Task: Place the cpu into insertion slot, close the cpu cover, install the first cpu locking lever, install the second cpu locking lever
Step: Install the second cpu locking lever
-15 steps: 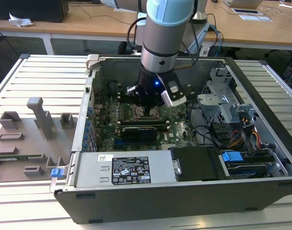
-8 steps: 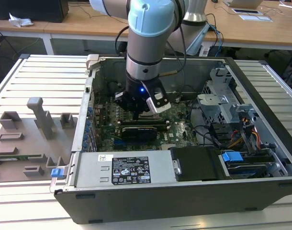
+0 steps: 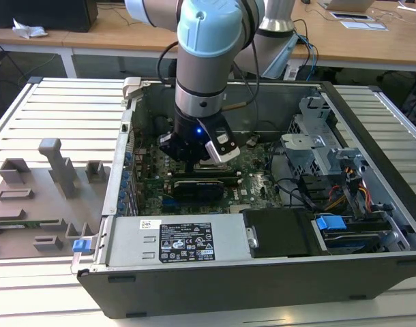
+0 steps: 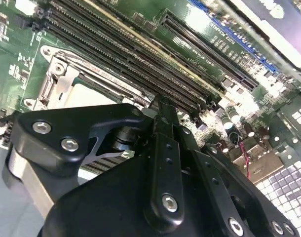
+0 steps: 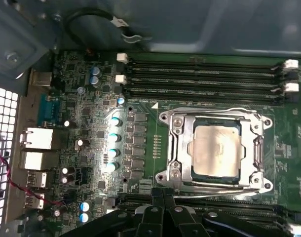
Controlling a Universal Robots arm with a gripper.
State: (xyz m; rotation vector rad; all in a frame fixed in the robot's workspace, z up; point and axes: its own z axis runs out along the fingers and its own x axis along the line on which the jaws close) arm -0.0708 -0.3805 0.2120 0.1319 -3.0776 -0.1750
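Observation:
The cpu (image 5: pixel 214 150), a pale metal square, lies in its socket on the green motherboard (image 5: pixel 91 123). The cpu cover (image 5: pixel 178 144), a silvery frame, lies flat around it. One thin wire lever (image 5: pixel 217 111) runs along one side of the socket and another lever (image 5: pixel 214 186) along the opposite side; both lie low. My gripper (image 5: pixel 163 193) is shut on nothing, its black fingertips just off the socket corner by the second lever's end. In the second wrist view the gripper (image 4: pixel 163 106) hangs over the cpu (image 4: pixel 89 94) and cover (image 4: pixel 66 74). In the exterior view the gripper (image 3: pixel 193 163) is low inside the case.
Black memory slots (image 5: pixel 205 74) flank the socket. Upright capacitors (image 5: pixel 113 143) stand beside it. The case holds a power supply (image 3: pixel 174 242), a drive cage (image 3: pixel 317 157) and loose cables (image 3: pixel 344 194). A grey fixture plate (image 3: pixel 37 197) lies on the exterior view's left.

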